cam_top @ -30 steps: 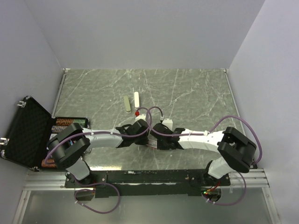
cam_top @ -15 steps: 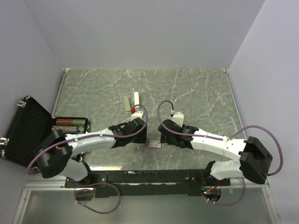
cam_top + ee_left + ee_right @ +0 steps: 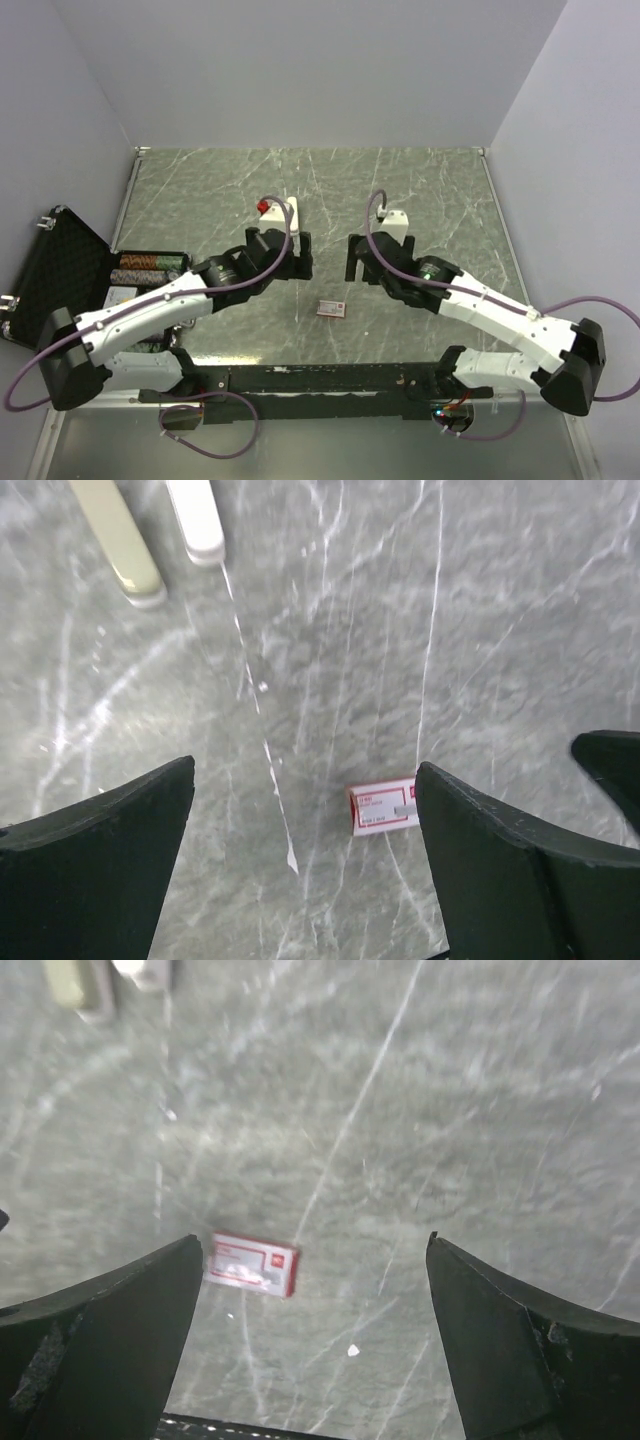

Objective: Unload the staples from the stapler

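Grey-green marbled tabletop [image 3: 430, 190] — plain pale walls [image 3: 300, 70] around

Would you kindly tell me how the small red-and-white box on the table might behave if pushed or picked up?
The red-and-white box looks small and thin, so it is probably light and would likely slide rather than tip on the smooth-looking table. Lying flat, it should not roll, though its low edges may be awkward to pinch.

I worked in what looked like a robotics lab test booth. Plain pale walls [image 3: 300, 70] boxed a marble-patterned tabletop [image 3: 430, 190] on three sides, and a dark mounting rail [image 3: 330, 380] ran along its near edge beneath me.
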### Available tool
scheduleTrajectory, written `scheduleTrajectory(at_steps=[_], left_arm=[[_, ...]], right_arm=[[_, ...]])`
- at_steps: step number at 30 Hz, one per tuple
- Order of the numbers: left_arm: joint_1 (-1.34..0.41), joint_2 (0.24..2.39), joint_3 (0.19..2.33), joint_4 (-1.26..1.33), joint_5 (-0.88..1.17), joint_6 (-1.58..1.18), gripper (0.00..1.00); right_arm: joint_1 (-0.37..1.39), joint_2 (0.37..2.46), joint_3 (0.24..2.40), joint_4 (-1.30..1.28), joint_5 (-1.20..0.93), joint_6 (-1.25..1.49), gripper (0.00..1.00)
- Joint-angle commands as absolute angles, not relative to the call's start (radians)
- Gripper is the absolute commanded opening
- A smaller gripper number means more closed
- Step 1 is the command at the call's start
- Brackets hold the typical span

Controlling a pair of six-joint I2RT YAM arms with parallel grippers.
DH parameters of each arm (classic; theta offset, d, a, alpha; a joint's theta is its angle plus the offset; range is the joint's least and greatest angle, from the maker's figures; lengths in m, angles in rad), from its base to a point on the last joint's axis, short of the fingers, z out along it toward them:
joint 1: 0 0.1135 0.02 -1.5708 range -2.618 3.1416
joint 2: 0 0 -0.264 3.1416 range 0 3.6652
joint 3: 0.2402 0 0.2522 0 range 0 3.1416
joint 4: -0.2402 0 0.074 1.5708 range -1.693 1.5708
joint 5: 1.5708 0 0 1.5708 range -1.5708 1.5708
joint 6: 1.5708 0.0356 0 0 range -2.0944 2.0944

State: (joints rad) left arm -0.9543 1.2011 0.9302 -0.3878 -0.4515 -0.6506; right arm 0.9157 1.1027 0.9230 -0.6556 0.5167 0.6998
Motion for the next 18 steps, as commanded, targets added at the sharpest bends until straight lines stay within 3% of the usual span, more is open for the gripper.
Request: scheduleTrajectory(at_steps=[1, 6, 18], left_arm=[[-0.951, 1.144, 1.002, -0.454, -0.535, -0.592, 0.97], [-0.953, 1.089, 1.032, -0.463, -0.56, -0.571, 0.97], [-0.951, 0.979, 1.058, -0.465, -0.632, -0.529, 0.97]], right_arm=[[0.913, 1.089, 1.069, -0.774, 0.607, 0.638, 1.0], [0.913, 1.103, 1.167, -0.893, 0.676, 0.657, 1.0], [0.913, 0.971, 1.121, -0.781, 0.701, 0.532, 1.0]])
